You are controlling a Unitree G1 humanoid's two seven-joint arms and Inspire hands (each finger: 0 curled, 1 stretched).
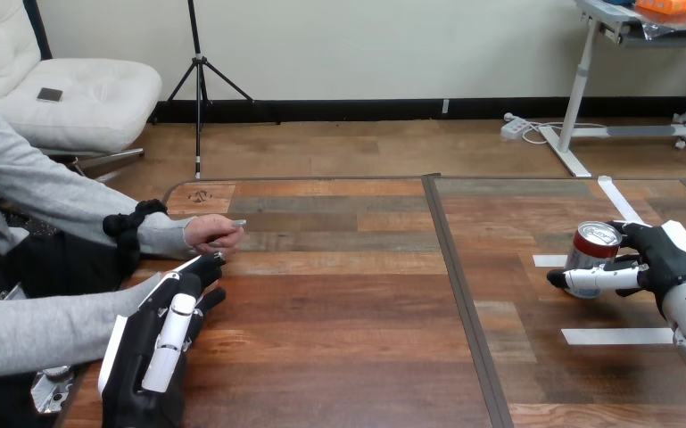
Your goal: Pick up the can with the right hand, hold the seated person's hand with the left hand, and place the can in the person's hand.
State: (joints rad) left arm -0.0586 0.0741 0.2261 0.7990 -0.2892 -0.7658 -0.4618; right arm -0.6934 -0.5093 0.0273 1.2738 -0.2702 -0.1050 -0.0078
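A red and silver can (591,247) stands on the table's right half. My right hand (665,259) is open around it, with fingers (593,278) reaching across its front and the thumb behind its top. My left hand (165,334) is held above the table at the lower left, back up, its fingers stretched out forward. It covers the end of the person's nearer grey sleeve (45,330), and the hand of that arm is hidden beneath it. The person's other hand (214,234) rests on the table just beyond my left fingertips.
White tape strips (615,336) mark the table's right half around the can. A dark seam (464,294) runs down the wooden table (339,303) between its two halves. The person sits at the left side.
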